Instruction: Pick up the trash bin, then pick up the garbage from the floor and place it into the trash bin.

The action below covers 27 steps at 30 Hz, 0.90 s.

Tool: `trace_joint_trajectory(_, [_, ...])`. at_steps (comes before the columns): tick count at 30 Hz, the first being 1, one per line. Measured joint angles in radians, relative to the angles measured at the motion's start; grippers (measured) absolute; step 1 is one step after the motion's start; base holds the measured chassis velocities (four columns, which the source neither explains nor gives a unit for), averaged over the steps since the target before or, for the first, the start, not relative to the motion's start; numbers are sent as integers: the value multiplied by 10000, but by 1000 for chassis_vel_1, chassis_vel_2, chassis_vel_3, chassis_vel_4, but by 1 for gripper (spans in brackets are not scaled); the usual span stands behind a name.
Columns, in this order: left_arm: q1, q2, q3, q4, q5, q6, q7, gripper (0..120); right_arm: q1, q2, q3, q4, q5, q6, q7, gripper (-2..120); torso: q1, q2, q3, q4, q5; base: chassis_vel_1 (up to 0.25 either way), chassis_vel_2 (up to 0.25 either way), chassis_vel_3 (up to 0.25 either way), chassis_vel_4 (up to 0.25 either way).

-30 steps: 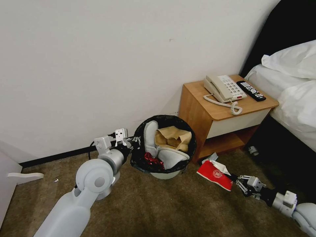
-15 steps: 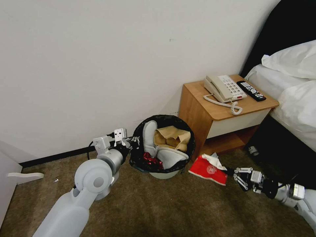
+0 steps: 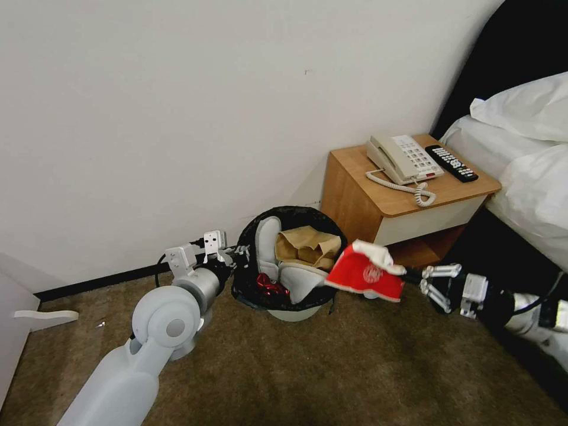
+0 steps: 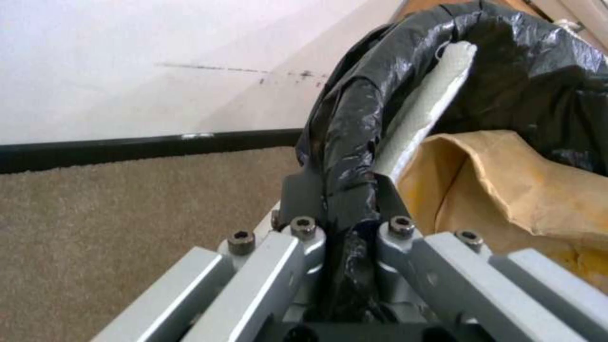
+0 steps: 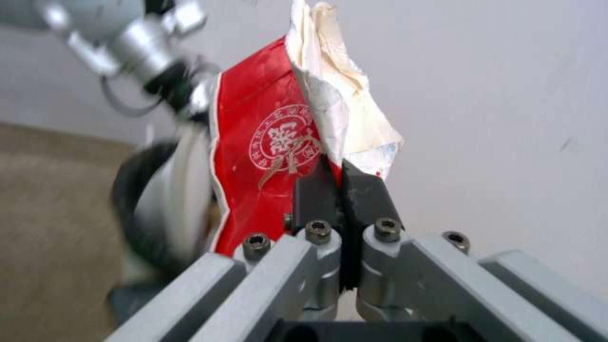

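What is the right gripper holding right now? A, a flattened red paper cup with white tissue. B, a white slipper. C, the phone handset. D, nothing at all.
A: the right gripper is pinched shut on the red paper cup, carried above the carpet beside the trash bin, whose rim the left gripper clamps.

Hotel-type bedroom. Bed (image 3: 532, 177) with white linen and pillow (image 3: 523, 109) against a dark headboard (image 3: 503, 53) at the right. Wooden nightstand (image 3: 384, 207) just beside it, carrying a corded beige desk phone (image 3: 403, 158) and a black remote (image 3: 451, 163). Short-pile beige-brown carpet (image 3: 296, 373) on the floor, plain white wall (image 3: 207, 118) with dark baseboard (image 3: 100, 283). Small bag-lined trash bin (image 3: 290, 263) near the nightstand, white slippers (image 3: 278, 260) inside it.
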Motion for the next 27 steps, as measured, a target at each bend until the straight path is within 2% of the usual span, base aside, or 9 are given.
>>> trace_joint_trajectory(5, [-7, -52, 49, 41, 35, 1, 11, 4, -33, -452, 950, 641, 837, -366, 190, 0, 0, 0, 0, 0, -1, 0, 0, 0, 0])
trace_joint_trajectory(11, [-16, -91, 111, 64, 62, 0, 15, 4, 34, -655, 1225, 935, 1241, -576, 544, 0, 0, 0, 0, -1, 1, 0, 0, 0, 0])
trace_joint_trajectory(18, [-57, -110, 192, 66, 70, 1, 13, 4, 407, -747, 849, 1120, 1298, -773, 1011, 0, 0, 0, 0, -1, 0, 0, 0, 0, 0])
trace_joint_trajectory(20, [-80, -84, 431, 65, 87, 18, 5, 4, 1118, -852, -65, 1209, 1173, -1103, 1590, 0, 0, 0, 0, 0, 1, 0, 0, 0, 0])
trace_joint_trajectory(27, [-200, -22, 706, 75, 88, 45, 5, 4, 1317, -1290, -735, 1094, 1105, -1355, 1904, 0, 0, 0, 0, 0, 1, 0, 0, 0, 0])
